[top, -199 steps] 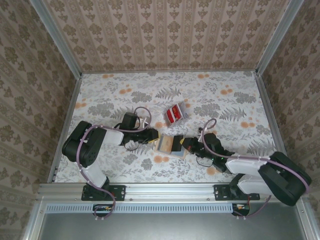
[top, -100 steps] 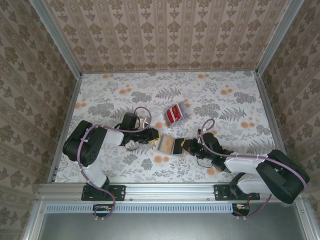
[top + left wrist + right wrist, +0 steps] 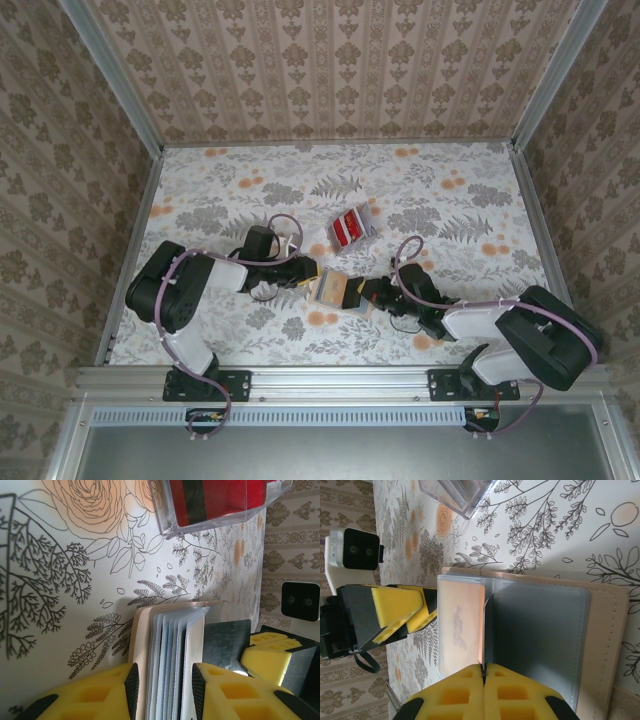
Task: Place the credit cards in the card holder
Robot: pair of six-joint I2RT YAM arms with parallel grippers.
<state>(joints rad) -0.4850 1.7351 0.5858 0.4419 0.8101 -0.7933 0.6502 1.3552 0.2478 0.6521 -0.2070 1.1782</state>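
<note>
Holder [image 3: 338, 290] is clamped at its left edge by left gripper [image 3: 162, 690]. One dark card [image 3: 484, 630] is pinched by right gripper [image 3: 483, 672].

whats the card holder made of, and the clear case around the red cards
The card holder: tan matte cover with a leather-like grain, real or faux unclear. Its inner sleeves are bluish-grey and smooth, likely thin plastic. The clear case: transparent glossy hard plastic, judging by its bright edges and the credit cards showing through.
</note>
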